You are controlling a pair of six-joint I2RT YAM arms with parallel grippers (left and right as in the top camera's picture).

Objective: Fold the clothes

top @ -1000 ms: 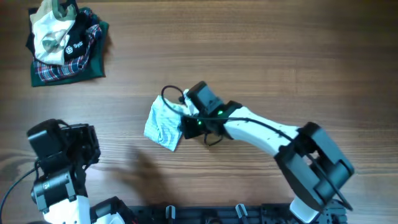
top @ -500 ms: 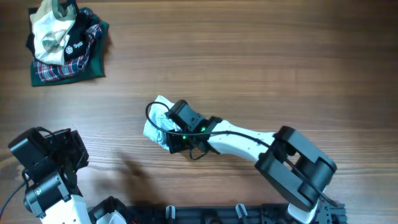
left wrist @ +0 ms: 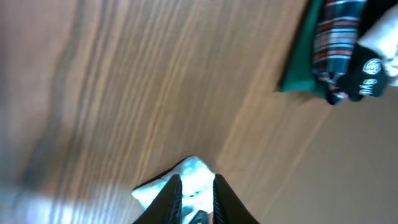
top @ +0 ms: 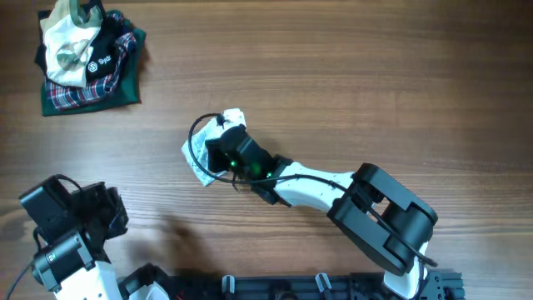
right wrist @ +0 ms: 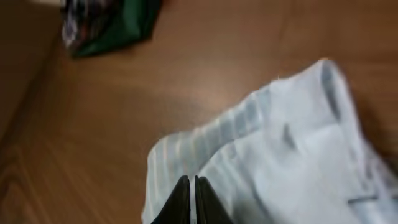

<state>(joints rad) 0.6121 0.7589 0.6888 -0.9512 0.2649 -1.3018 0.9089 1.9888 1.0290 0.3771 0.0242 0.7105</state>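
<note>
Wood-grain table (top: 375, 83), right hand (right wrist: 188, 194) pinching pale checked garment (right wrist: 280, 143), left hand (left wrist: 196, 200) slightly parted, plaid pile (top: 87, 93) in corner.

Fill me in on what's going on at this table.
The right gripper is shut on the edge of a small pale blue-and-white garment in the middle of the table. The garment lies folded into a small packet. The left gripper is open and holds nothing, off at the near left corner. A pile of other clothes sits in the far left corner.
</note>
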